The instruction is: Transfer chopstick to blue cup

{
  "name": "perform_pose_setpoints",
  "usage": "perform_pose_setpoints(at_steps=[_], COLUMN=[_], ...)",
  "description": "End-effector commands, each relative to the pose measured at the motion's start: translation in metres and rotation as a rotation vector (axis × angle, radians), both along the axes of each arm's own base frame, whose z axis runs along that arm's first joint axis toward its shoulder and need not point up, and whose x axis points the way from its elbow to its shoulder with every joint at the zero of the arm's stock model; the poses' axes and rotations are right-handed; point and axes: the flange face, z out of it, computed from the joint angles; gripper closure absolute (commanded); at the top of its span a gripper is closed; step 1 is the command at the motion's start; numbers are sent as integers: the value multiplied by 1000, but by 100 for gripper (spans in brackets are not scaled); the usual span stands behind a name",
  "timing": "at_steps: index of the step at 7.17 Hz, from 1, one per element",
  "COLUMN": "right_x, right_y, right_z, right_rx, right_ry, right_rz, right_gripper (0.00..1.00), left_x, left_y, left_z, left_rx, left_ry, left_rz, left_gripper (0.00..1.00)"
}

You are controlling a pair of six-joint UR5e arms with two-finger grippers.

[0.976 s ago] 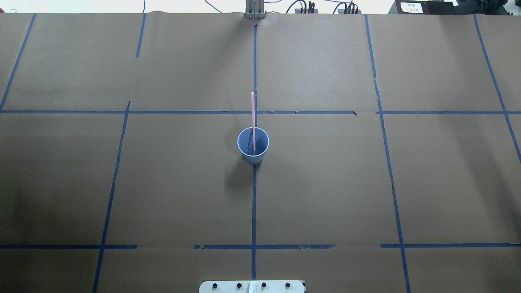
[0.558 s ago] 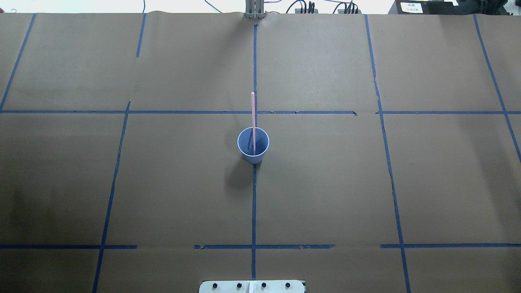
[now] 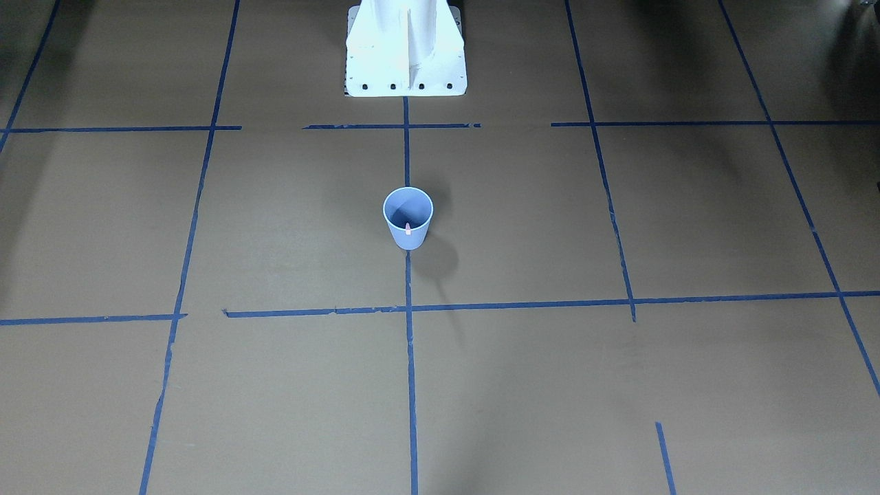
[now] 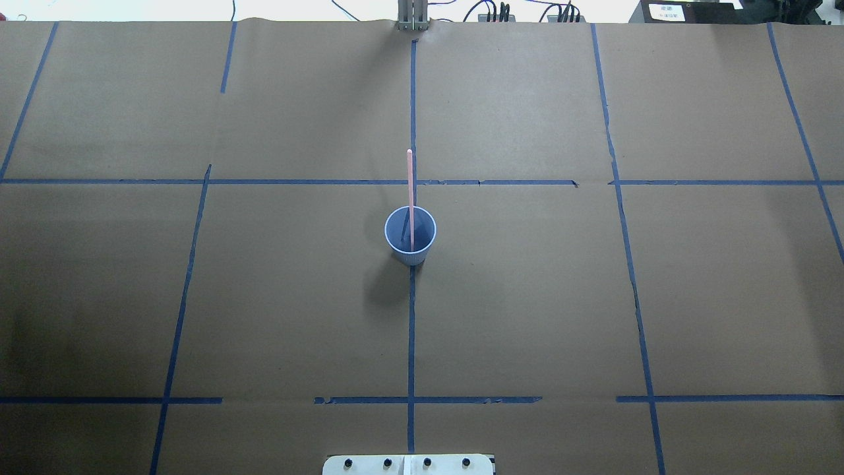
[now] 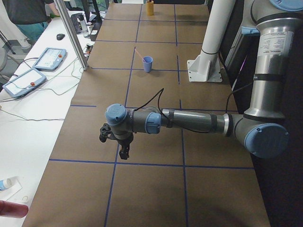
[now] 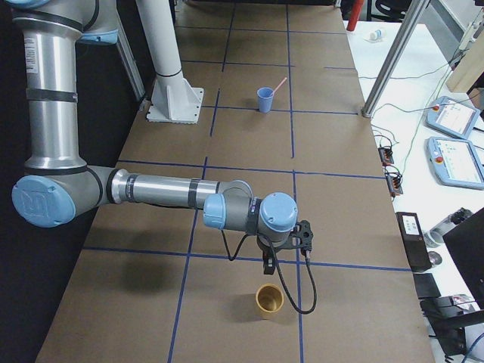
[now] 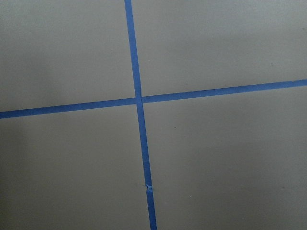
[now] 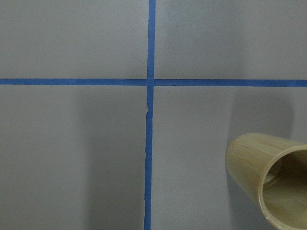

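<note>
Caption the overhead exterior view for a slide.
A thin pink chopstick leans in a blue plastic cup on brown paper.

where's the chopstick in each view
Front-facing: chopstick at centre, only its pink end showing in the cup.
Overhead: centre, sticking up out of the cup.
Exterior left: top middle, leaning out of the cup.
Exterior right: top middle, leaning out of the cup.
Left wrist: not in it.
Right wrist: not in it.
Shared landmark: the blue cup holding it.
</note>
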Motion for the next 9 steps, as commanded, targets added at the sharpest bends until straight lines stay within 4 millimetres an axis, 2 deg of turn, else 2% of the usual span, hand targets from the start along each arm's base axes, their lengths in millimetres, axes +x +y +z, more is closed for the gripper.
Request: perform_pose_setpoints(at_steps=[1,2,4,5,7,9], right_x=[4,6,9,10,12,12], right_y=[1,1,0,0,1,0], right_z=[0,0,-1,-1,-1,1], right_rx=[-1,-1,4,3,2,-20], right_ry=[-2,-2,-1,0,2,8], right_rz=[10,13,18,20,24,51], right_gripper=[0,0,0,0,0,0], left_x=[-22,-25,-26,-26,-42,-50], left_y=[9,10,29,29,31,31], left_z=[16,19,39,40,40,39], left_rx=[8,4,-43,-44,-46,-41], left_ry=[1,-1,1,1,-6,-7], left_rz=[-5,-9,-16,-17,-51,-67], left_gripper=[0,0,0,0,0,0])
